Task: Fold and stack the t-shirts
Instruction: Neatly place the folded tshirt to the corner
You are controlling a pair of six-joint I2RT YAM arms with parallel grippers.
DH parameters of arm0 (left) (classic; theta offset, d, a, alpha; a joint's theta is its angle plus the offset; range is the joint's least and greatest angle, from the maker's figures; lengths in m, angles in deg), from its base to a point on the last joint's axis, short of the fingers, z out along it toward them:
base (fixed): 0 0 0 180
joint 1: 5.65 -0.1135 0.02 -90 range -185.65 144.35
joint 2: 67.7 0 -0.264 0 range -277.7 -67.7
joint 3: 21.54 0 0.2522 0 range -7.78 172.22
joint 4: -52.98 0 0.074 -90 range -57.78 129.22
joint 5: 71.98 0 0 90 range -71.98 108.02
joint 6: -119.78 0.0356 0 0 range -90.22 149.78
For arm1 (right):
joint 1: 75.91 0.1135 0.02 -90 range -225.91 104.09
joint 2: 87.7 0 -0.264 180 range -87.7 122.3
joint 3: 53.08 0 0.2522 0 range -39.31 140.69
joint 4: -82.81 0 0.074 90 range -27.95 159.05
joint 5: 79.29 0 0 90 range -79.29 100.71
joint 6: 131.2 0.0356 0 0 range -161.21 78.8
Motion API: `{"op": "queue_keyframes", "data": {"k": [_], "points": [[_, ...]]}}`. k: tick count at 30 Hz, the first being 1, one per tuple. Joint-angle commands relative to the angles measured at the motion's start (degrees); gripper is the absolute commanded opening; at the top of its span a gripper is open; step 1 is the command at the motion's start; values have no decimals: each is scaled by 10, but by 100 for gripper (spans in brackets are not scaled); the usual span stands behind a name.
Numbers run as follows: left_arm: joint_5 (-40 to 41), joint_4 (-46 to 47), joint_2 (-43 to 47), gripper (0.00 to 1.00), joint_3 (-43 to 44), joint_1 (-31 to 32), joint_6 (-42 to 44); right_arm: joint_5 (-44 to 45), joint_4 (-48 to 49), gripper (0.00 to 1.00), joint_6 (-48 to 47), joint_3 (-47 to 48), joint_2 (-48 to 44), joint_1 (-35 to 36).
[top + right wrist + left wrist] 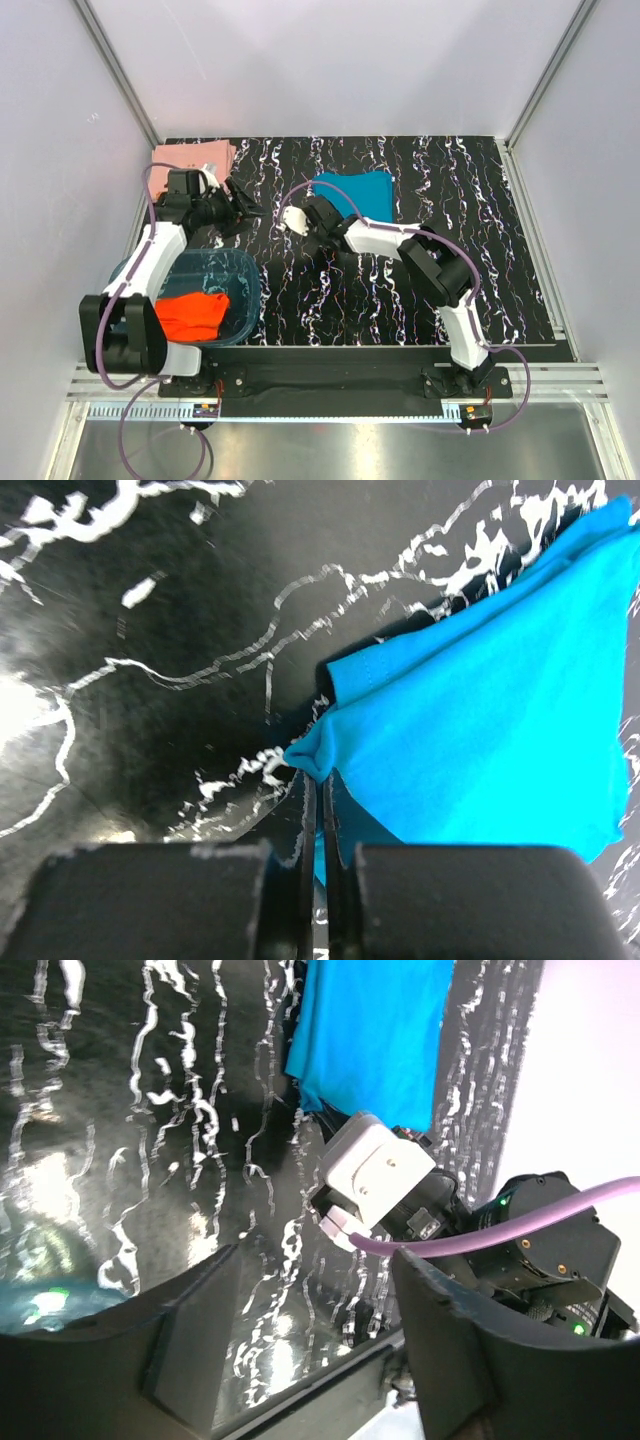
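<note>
**Top view.** The black, white-veined worktop (400, 300) carries three shirts. The teal-blue t-shirt (352, 190) lies flat toward 12 o'clock from the worktop's centre. The salmon-pink t-shirt (195, 157) sits folded in the far corner at 10 o'clock. The orange-red t-shirt (192, 313) lies crumpled inside the clear blue-tinted tub (245, 290) at 8 o'clock, near the left arm's base. The right gripper (318, 215) reaches in from 4 o'clock and meets the teal-blue t-shirt at its near left corner. The left gripper (240, 210) hangs over bare worktop between the salmon-pink t-shirt and the teal-blue one, apart from both.

**Right wrist view.** The jaws of the right gripper (320, 800) are clenched on a bunched fold at the hem corner of the teal-blue t-shirt (480, 740). The rest of the cloth spreads away toward 2 o'clock on the worktop.

**Left wrist view.** The jaws of the left gripper (315, 1260) stand released and apart, with only worktop between them. Beyond them are the right wrist and the teal-blue t-shirt (370, 1030).
</note>
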Motion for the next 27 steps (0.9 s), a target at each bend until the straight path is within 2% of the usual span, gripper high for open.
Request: {"op": "queue_keyframes", "data": {"k": [1,4,7,14,16,20,27], "points": [[-75,82,-40,71,0,-3,-38,-20,-22,0,29,25,-28,-10],[-117,145,-90,73,-7,-2,-96,-24,-33,0,42,32,-50,-14],[-127,201,-130,80,5,2,-150,-39,-44,0,55,35,-70,-21],[-119,211,-236,85,97,39,-210,-57,-47,0,80,34,-103,-32],[-116,238,-264,95,104,47,-247,-72,-45,0,85,32,-107,-40],[-114,281,-307,96,115,72,-309,-85,-45,0,99,29,-108,-46],[-81,278,-363,97,141,98,-349,-90,-44,0,112,33,-119,-54]]}}
